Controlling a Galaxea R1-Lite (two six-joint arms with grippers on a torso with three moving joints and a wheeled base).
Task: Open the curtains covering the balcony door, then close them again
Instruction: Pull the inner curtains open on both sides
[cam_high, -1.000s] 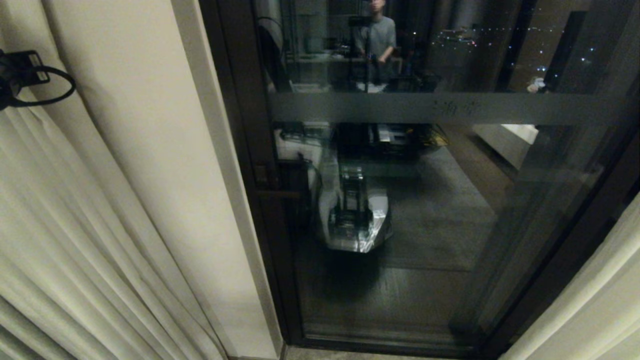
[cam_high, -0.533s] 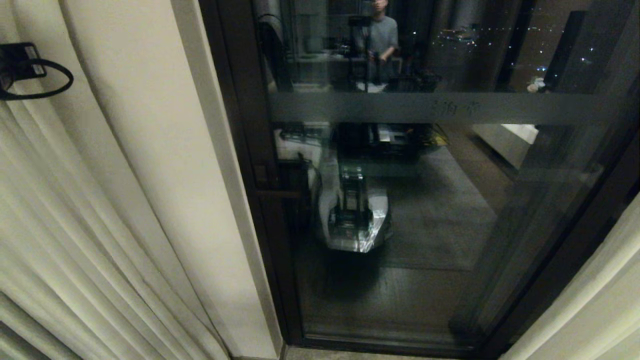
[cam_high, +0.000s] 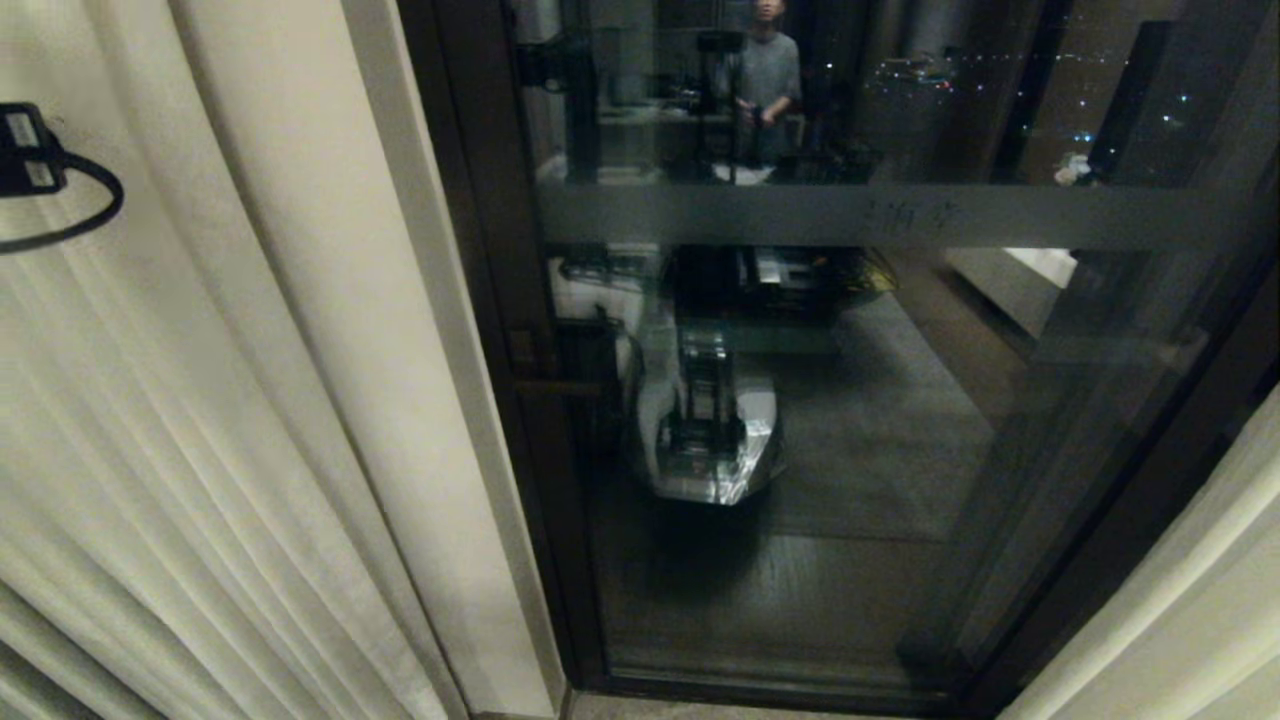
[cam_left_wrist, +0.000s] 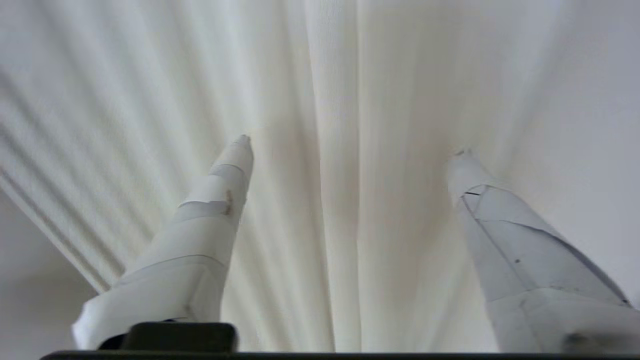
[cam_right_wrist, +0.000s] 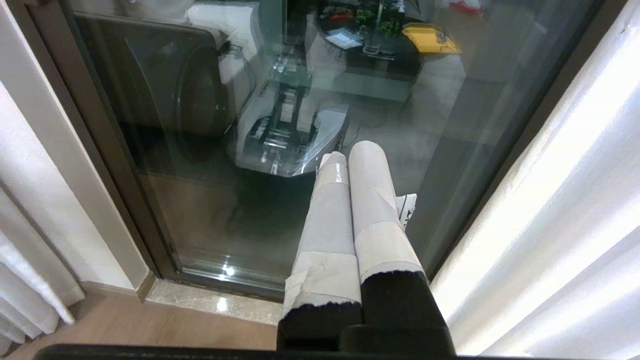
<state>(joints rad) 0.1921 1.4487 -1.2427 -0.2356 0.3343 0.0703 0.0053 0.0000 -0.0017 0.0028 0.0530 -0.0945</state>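
The curtains (cam_high: 230, 420) hang parted, pleats running vertically, their hemmed edges flanking the exposed balcony door (cam_high: 850, 400). The left gripper (cam_left_wrist: 350, 145) faces the left panel's folds, fingers (cam_left_wrist: 220, 200) spread apart, seemingly clear of the cloth. The right gripper (cam_right_wrist: 350, 150), fingers pressed together, points toward the glass

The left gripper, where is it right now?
The left gripper is at the head view's far left edge, open, facing the left curtain's pleats, left of the balcony door.
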